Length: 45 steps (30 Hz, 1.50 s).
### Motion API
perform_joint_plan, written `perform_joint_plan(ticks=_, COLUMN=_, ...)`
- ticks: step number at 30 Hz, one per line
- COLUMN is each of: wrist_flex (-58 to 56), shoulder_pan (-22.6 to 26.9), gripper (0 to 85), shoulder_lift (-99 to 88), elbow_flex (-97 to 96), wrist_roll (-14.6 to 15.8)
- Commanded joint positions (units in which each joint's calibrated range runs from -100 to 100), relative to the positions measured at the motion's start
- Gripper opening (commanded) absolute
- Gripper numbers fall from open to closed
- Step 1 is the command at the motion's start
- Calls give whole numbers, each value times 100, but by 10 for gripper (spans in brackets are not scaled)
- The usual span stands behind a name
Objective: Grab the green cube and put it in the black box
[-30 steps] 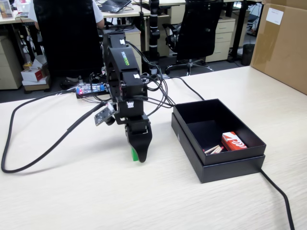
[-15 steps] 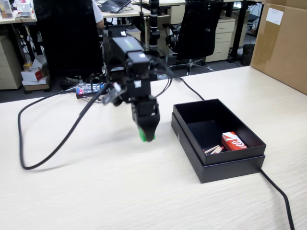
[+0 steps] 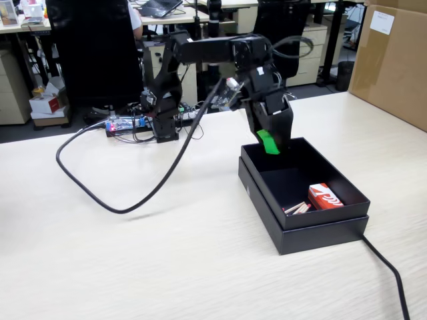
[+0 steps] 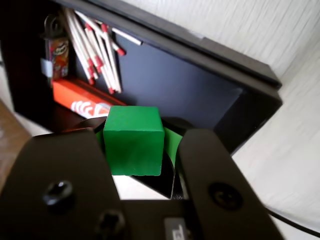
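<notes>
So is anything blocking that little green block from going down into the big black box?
Nothing visible does. The gripper holds the small matte green cube over the shallow black box, whose floor is bare there; the matches and red-and-white packet lie at the other end.

An office: beyond the far edge of the pale worktop (image 3: 100, 253) stand black desk chairs (image 3: 93, 53), drawer pedestals (image 3: 308, 53) and a laptop (image 3: 159, 7).

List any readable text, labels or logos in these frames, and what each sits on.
None is readable.
Red-and-white packet in the black box: white marking, too blurred.
Small tag by the matches: print too small.
Gripper body: letters cut off at the frame's bottom edge.
Green cube: plain faces.
</notes>
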Motion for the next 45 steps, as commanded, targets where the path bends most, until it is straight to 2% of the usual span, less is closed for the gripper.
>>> perform_joint_plan(ticks=1, wrist_flex=2, shoulder_pan=39, gripper=9, shoulder_lift=276, elbow_flex=587, wrist_roll=20)
perform_joint_plan(ticks=16, wrist_flex=10, shoulder_pan=78, gripper=13, shoulder_lift=1377, elbow_flex=53, wrist_roll=78)
perform_joint_plan(ticks=21, wrist_flex=54, shoulder_pan=78, gripper=132, shoulder_lift=1503, elbow_flex=-210, wrist_roll=78)
perform_joint_plan(ticks=24, wrist_flex=88, shoulder_pan=68, gripper=141, shoulder_lift=1538, elbow_flex=-210, wrist_roll=73)
perform_joint_plan(ticks=29, wrist_flex=123, shoulder_pan=49, gripper=382, shoulder_lift=1056, elbow_flex=-247, wrist_roll=68)
perform_joint_plan(ticks=30, wrist_flex=123, shoulder_pan=49, gripper=408, shoulder_lift=930, elbow_flex=-247, wrist_roll=68)
perform_joint_plan(ticks=36, wrist_flex=123, shoulder_pan=5, gripper=420, shoulder_lift=-183, elbow_flex=-120, wrist_roll=83)
perform_joint_plan(ticks=39, wrist_flex=123, shoulder_pan=-88, gripper=464, shoulder_lift=-1159, elbow_flex=-102, wrist_roll=103)
perform_joint_plan(ticks=45, wrist_flex=123, shoulder_pan=-547, gripper=468, shoulder_lift=-3270, elbow_flex=-528, wrist_roll=-59)
